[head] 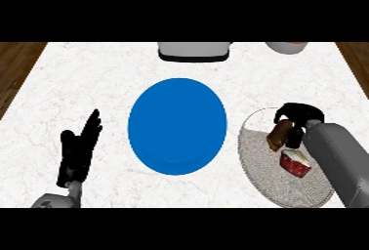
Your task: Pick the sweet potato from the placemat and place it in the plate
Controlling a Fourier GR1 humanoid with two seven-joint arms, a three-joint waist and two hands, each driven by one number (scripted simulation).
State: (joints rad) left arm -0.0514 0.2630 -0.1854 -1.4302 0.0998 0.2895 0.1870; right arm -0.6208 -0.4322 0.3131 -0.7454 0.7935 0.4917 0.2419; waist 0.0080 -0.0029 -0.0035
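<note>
— What's my counter [86,73] carrying?
— White marble top: a blue plate [177,125] in the middle, a grey placemat [263,171] to my right, two pale vessels [194,50] at the far edge.

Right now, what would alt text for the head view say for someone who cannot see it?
The right robot hand curls round a sweet potato on a grey placemat, beside a blue plate. The left robot hand rests open at the left.

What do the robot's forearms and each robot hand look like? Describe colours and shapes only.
Both forearms are smooth grey cylinders, the right forearm looking thick and rounded. Each ends in a black robot hand with slender fingers and a thumb: the left robot hand and the right robot hand. No cables or sleeves are visible.
</note>
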